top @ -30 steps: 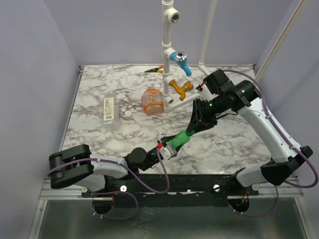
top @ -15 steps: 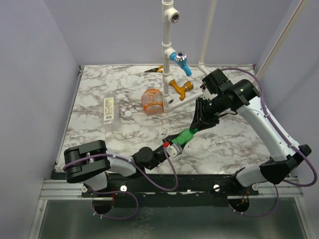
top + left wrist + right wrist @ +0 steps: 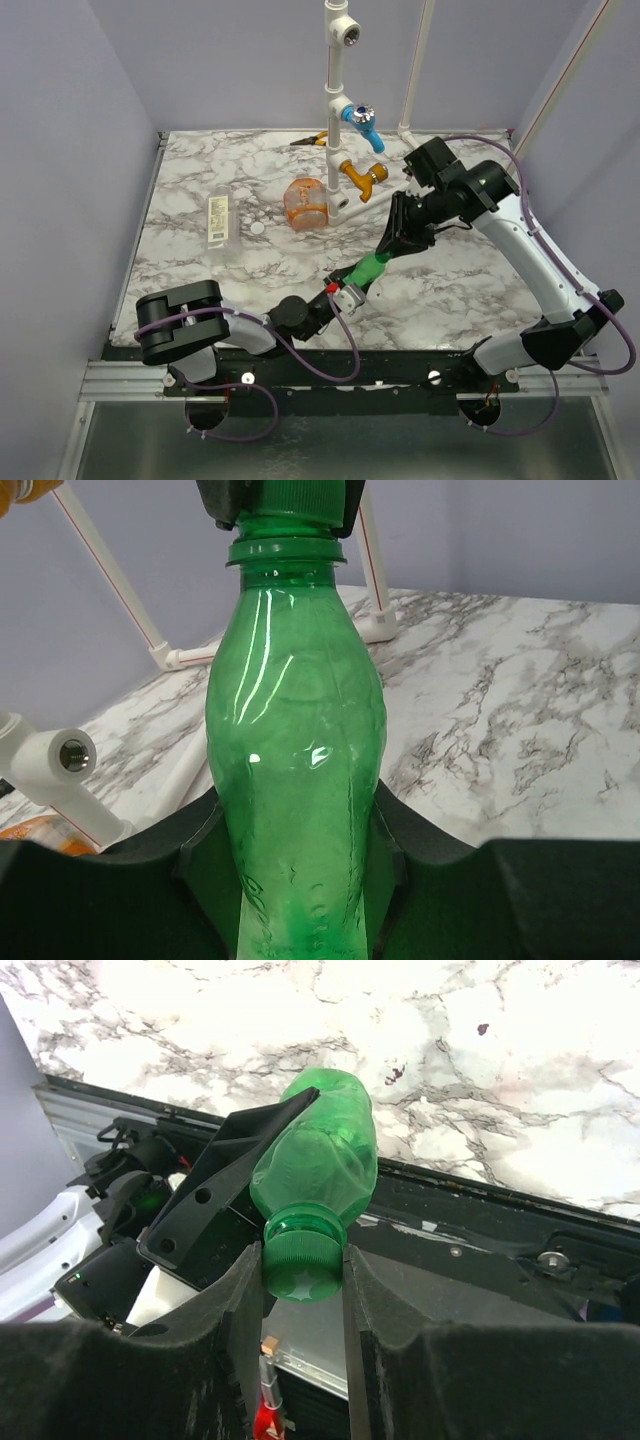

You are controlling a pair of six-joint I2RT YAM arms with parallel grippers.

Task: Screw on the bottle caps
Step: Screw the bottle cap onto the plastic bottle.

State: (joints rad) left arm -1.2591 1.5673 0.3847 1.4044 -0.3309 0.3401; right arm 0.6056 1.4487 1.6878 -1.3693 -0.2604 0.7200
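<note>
1. The left gripper (image 3: 346, 296) is clamped around the lower body of the green bottle (image 3: 370, 270), and there it is, held tilted above the table (image 3: 470, 295), neck pointing at the right arm.
2. The right gripper (image 3: 300, 1272) pinches the dark green cap (image 3: 303, 1258), which sits on the bottle's neck.
3. The orange bottle (image 3: 305, 203) sits right by the white pipe frame (image 3: 335, 80).
4. Over on the left, the clear bottle (image 3: 218, 220) lies flat, with the white cap (image 3: 258, 228) loose near it.
</note>
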